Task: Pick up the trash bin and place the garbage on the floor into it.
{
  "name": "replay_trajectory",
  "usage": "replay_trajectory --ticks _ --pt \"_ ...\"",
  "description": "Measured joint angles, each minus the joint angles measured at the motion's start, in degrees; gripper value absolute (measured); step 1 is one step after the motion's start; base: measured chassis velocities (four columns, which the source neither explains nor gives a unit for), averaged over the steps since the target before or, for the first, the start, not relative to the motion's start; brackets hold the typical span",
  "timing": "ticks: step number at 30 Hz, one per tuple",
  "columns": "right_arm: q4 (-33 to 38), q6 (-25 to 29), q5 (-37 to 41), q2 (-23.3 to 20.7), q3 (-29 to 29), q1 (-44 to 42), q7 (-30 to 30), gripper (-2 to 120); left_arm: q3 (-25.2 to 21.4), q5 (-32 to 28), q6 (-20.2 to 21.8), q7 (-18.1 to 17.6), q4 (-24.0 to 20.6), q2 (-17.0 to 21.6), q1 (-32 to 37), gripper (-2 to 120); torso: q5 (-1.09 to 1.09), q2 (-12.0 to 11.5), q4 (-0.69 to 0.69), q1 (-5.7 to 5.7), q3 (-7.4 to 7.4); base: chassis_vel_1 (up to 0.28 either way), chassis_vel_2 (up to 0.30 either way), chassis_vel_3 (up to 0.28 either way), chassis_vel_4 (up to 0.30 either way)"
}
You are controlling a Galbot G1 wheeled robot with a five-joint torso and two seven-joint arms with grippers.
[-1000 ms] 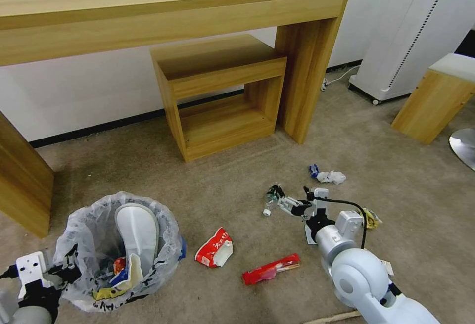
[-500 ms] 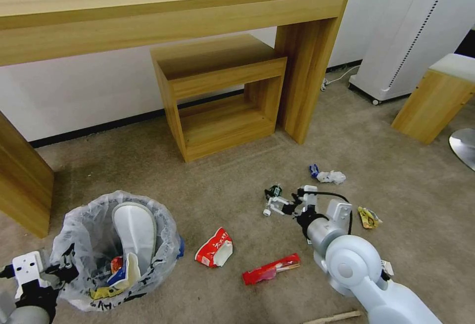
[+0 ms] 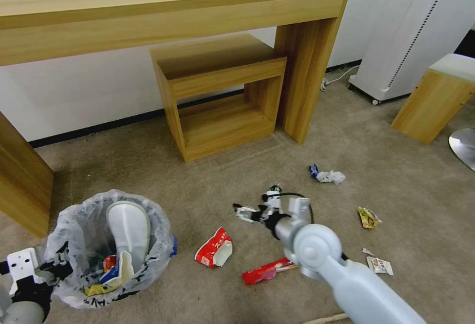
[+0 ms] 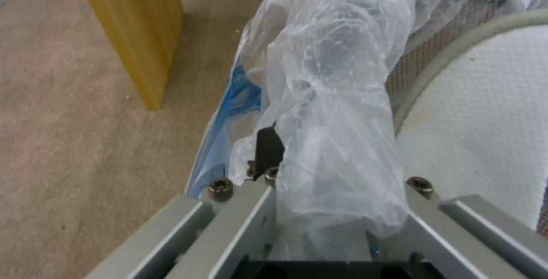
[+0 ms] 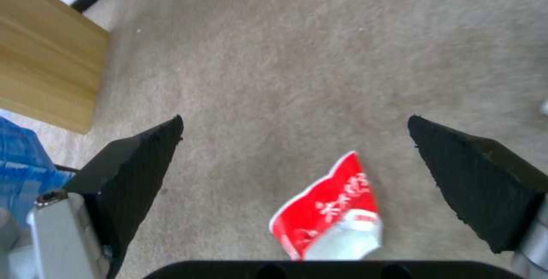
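Left end effector (image 4: 320, 193): I grip the bagged rim of the trash bin (image 3: 74, 245), which I hold up off the floor (image 3: 405, 205) at my left.
Right end effector (image 3: 246, 212): my fingers (image 5: 137, 159) are spread wide, holding nothing, above the carpet.
Garbage: the red-white paper bowl (image 5: 334, 217) lies just below and between my right fingers; a white slipper (image 3: 129, 227) stands in the bin.

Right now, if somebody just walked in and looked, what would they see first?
Probably the trash bin at the lower left, with its crinkly bag and a white slipper standing up inside it; the left gripper is shut on its rim. Next comes the litter on the tan floor: a crushed red-and-white paper bowl in the middle, with the right gripper open just above it.
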Motion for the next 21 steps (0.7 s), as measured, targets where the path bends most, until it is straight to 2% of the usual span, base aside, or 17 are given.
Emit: replay_trajectory --ticks 2,3,6,7,10,15,21 --pt "-1.91 -2.77 3.02 3.35 -2.58 2.74 6.56 100 -0.40 -1.10 0.72 -0.73 0.02 0.07 0.09 1 0.01 0.00 0.00 0.00 0.00 0.000 0.000 0.000 0.000" --pt "-1.91 -2.77 3.02 3.35 -2.58 2.74 6.56 100 -0.40 -1.10 0.72 -0.73 0.02 0.07 0.09 1 0.01 0.00 0.00 0.00 0.00 0.000 0.000 0.000 0.000" --pt "-4.95 -5.24 7.49 7.15 -4.60 5.50 16.56 100 -0.37 -3.05 2.19 -1.71 0.01 -0.07 0.14 1 0.00 0.00 0.02 0.00 0.00 0.000 0.000 0.000 0.000" --pt "-4.95 -5.24 7.49 7.15 -4.60 5.50 16.56 100 -0.37 -3.05 2.19 -1.71 0.01 -0.07 0.14 1 0.00 0.00 0.02 0.00 0.00 0.000 0.000 0.000 0.000" --pt "-7.93 -6.01 10.25 9.51 -5.42 6.87 22.50 100 -0.11 -4.18 3.05 -2.41 -0.14 -0.26 0.23 1 0.00 0.00 0.01 0.00 0.00 0.000 0.000 0.000 0.000" --pt "-11.72 -6.54 11.98 11.67 -5.88 7.84 27.39 100 -0.03 -4.84 3.49 -2.75 -0.47 -0.23 0.33 1 0.00 0.00 -0.01 0.00 0.00 0.000 0.000 0.000 0.000" --pt "-15.89 -7.42 12.42 13.64 -5.12 8.07 27.93 100 0.10 -5.54 3.99 -3.07 -0.84 -0.26 0.38 1 0.00 0.00 -0.01 0.00 0.00 0.000 0.000 0.000 0.000"
